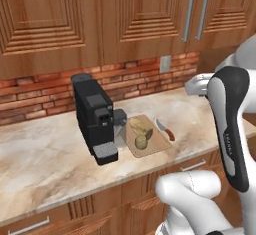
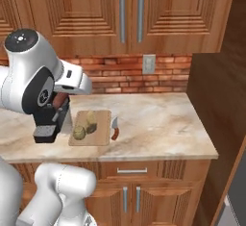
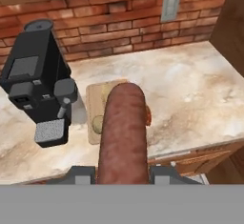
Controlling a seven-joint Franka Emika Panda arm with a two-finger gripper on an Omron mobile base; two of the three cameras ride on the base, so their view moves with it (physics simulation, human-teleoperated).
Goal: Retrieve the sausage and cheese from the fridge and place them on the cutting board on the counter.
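Note:
My gripper [image 3: 123,174] is shut on the sausage [image 3: 123,132], a dark reddish-brown cylinder that sticks out ahead between the fingertips [image 3: 81,173]. In the right base view the gripper [image 2: 59,103] hangs with the sausage [image 2: 59,99] above the counter [image 2: 158,119], up and to the left of the cutting board [image 2: 98,136]. The tan cutting board [image 1: 157,144] carries a pale yellow chunk [image 1: 140,124], apparently the cheese, and a round olive-brown item [image 1: 141,142]. From the hand, the board [image 3: 97,101] lies partly behind the sausage.
A black coffee machine [image 1: 94,116] stands just left of the board, close to the hand. A knife [image 1: 166,130] with a red handle lies right of the board. Brick wall, outlet [image 2: 148,64] and upper cabinets rise behind. A dark wooden panel [image 2: 216,100] bounds the counter's right end.

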